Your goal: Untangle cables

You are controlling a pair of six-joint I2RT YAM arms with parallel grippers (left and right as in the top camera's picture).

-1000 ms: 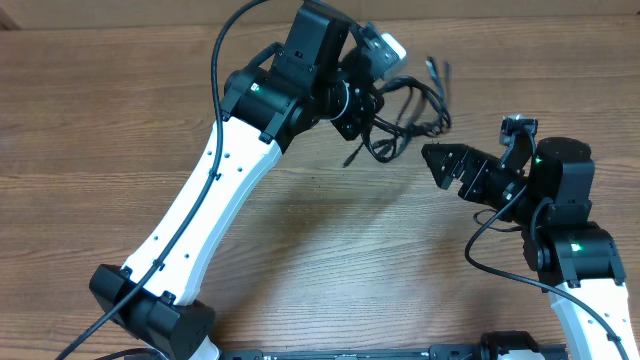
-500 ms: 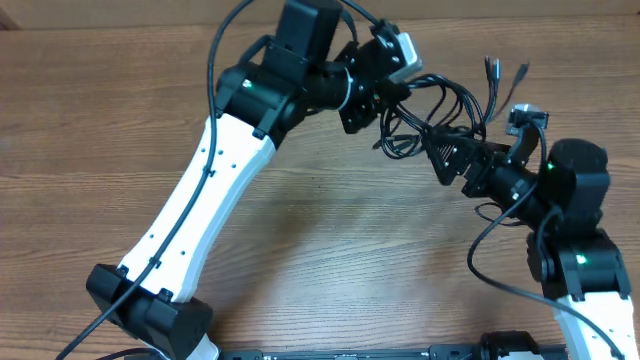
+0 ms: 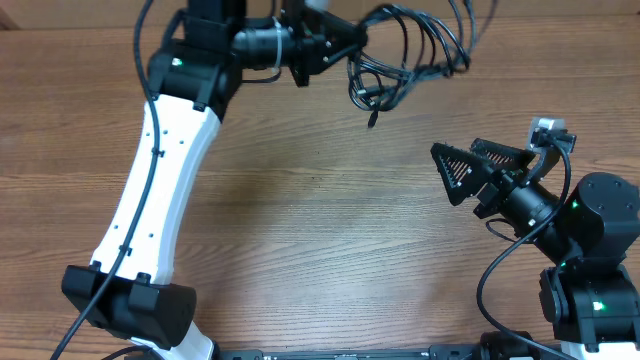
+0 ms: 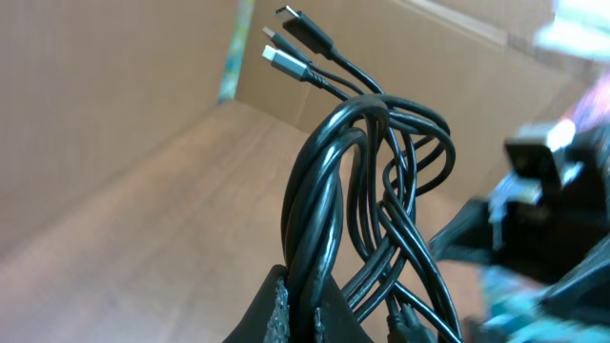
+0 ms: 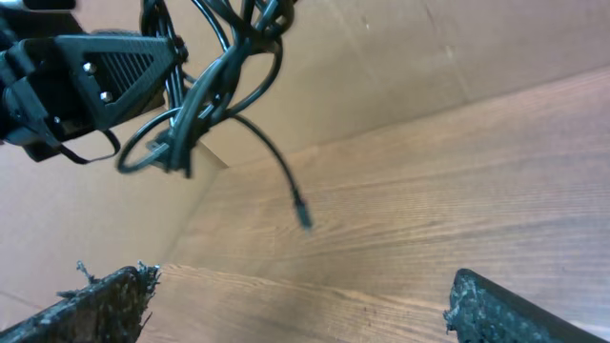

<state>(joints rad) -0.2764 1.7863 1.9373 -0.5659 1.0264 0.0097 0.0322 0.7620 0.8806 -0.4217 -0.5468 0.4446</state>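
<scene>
Jaws on my left gripper point(image 4: 310, 310) are clamped together on the cables point(image 4: 303, 205), pinching several black strands low down, with the rest of the bundle rising as a cluster of loops beyond my fingertips. Jaws on my right gripper point(image 5: 295, 295) stand wide apart with nothing between them; the bundle hangs well ahead of them and above.

By my reading, the untangling has barely begun. The cables are one knot, held off the table point(image 3: 300, 200), loops threaded through each other. Three plugs point(image 4: 286, 57) poke out at the far side of the loops from my left jaws, and one loose end point(image 5: 301, 214) dangles below the knot. No cable lies apart on its own. What is left is nearly everything: a second grip on one strand, then drawing it out of the loops, cable by cable.

My left arm reaches far out across the table, its wrist turned so the jaws point sideways towards my right side. My right arm sits drawn back near its base, jaws aimed towards the knot but well apart from it.
</scene>
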